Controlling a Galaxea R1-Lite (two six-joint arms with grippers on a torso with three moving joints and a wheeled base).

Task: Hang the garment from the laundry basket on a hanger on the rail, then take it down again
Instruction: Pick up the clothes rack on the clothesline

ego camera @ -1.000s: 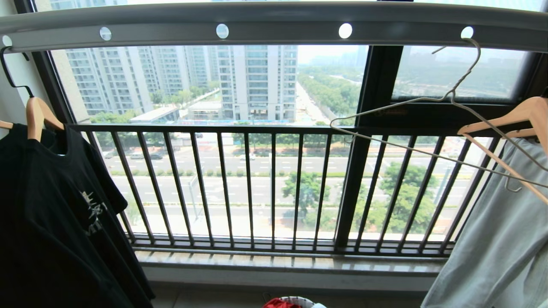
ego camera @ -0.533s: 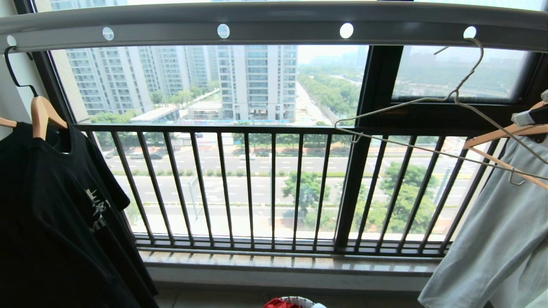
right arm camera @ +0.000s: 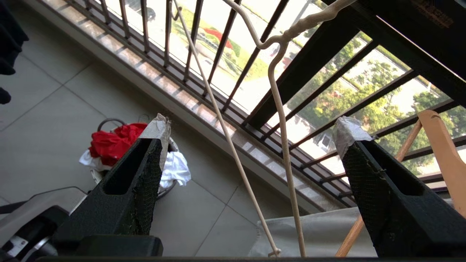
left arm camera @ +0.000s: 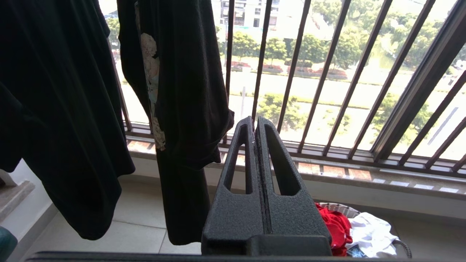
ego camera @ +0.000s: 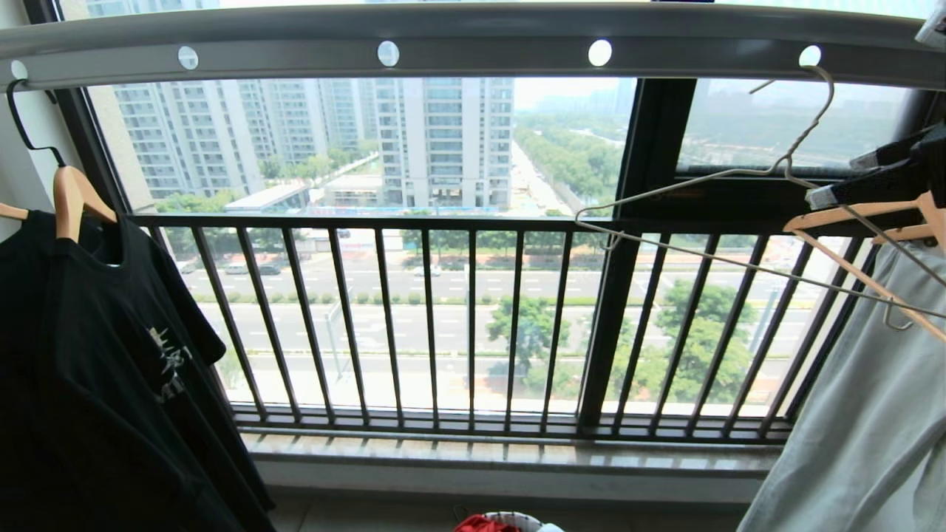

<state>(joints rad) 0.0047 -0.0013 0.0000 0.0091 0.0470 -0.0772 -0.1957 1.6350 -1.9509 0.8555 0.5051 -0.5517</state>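
The right gripper [right arm camera: 251, 134], jaws wide, brackets the bare hanger [right arm camera: 282, 120]; thin and springy, it would probably swing, so grip near its twisted neck; the left gripper [left arm camera: 255, 125] is closed.

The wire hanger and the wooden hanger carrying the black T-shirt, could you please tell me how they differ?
The wire hanger is thin, pale metal; the wooden hanger is thicker, tan wood with a dark hook. The wire hanger hangs bare and tilted; the wooden hanger carries the black T-shirt. The open right gripper straddles the wire hanger; nothing is near the wooden hanger. Both hook into the rail.
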